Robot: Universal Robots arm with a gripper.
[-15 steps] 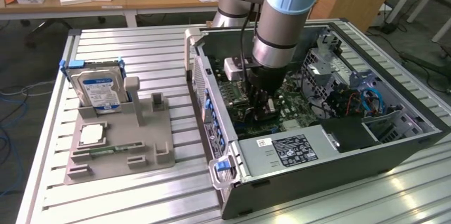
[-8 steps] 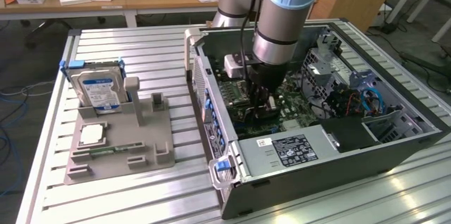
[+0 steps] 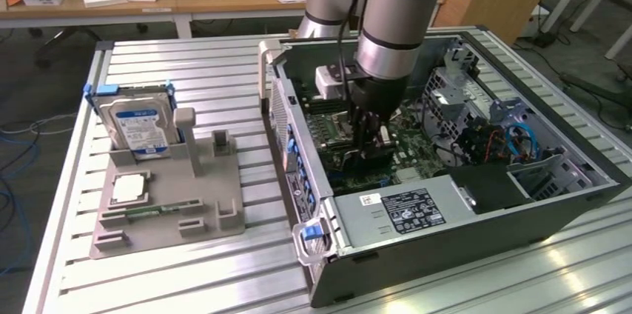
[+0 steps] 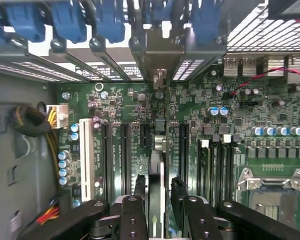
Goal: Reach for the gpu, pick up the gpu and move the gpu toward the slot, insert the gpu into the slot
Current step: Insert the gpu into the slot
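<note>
The gpu (image 4: pixel 158 150) appears edge-on as a thin dark card standing upright over the green motherboard (image 4: pixel 215 125). Its silvery bracket (image 4: pixel 159 55) sits at the case's rear wall, between blue clips. My gripper (image 4: pixel 158 192) is closing on the card, one black finger (image 4: pixel 140 187) on each side of its top edge. The card stands in line with the slot, which is hidden beneath it, between parallel dark slots (image 4: pixel 124 150). I cannot tell how deep it sits. In the exterior view the gripper (image 3: pixel 371 129) reaches straight down into the open computer case (image 3: pixel 445 218).
A white slot (image 4: pixel 86 155) and yellow cable bundle (image 4: pixel 52 117) lie beside the card; the processor socket (image 4: pixel 270 195) is on the other side. On the exterior view's left, a grey fixture (image 3: pixel 222 218) holds a blue-labelled hard drive (image 3: pixel 138 125), a chip (image 3: pixel 129 188) and a memory stick (image 3: pixel 148 212).
</note>
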